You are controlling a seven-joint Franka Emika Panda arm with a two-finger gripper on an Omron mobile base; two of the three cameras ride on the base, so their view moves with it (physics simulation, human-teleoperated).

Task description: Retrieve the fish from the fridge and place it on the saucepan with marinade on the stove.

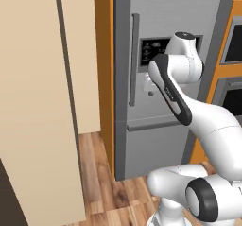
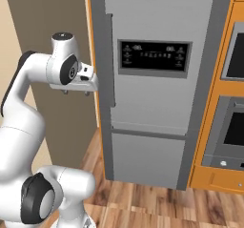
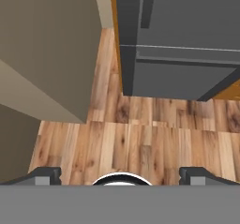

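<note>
The fridge (image 2: 152, 17) stands shut in front of me, a tall grey steel unit with a black display panel (image 2: 155, 57) and a vertical bar handle (image 2: 110, 60). It also appears in the left base view as the fridge (image 1: 165, 12), and its lower door edge shows in the hand view (image 3: 187, 73). My gripper (image 2: 76, 93) hovers just left of the handle at panel height and points down at the floor. Its fingertips (image 3: 44, 175) stand wide apart, so it is open and holds nothing. The fish is hidden behind the shut door. The saucepan with marinade and the stove are out of view.
A tall beige panel (image 1: 33, 102) rises close on the left. Black-windowed wall ovens (image 2: 233, 127) in an orange frame stand right of the fridge. Wooden floor (image 3: 140, 143) lies below the hand.
</note>
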